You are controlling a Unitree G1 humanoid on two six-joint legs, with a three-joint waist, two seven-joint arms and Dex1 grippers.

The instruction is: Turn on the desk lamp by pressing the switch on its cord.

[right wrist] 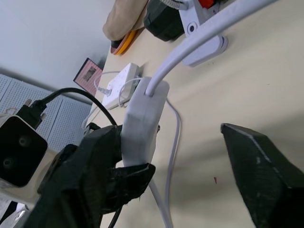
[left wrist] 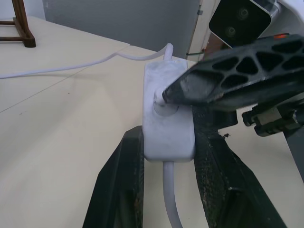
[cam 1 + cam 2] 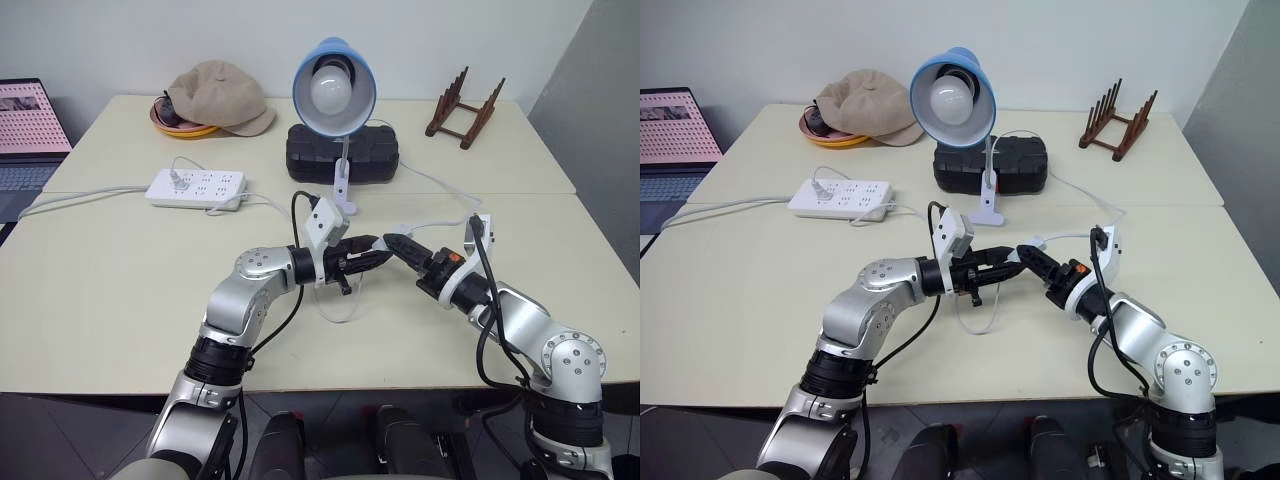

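The desk lamp (image 3: 333, 85) stands at the back centre of the table, its light-blue shade and white bulb facing me. My left gripper (image 3: 375, 252) is shut on the switch (image 2: 166, 128), a small white block held level above the table between its two black fingers (image 2: 118, 180). My right gripper (image 3: 395, 243) comes in from the right and is open. One of its fingertips (image 2: 166, 97) rests on the round button on the switch's face, while the other finger (image 1: 256, 166) stands well apart. The thin white cord (image 3: 338, 312) hangs in a loop under the switch and also runs off to the right.
A white power strip (image 3: 196, 187) lies at the left, with a black box (image 3: 342, 153) behind the lamp's base. A beige cap (image 3: 220, 97) sits on an orange plate at the back. A wooden rack (image 3: 464, 108) stands at the back right, a laptop (image 3: 28, 130) at the far left.
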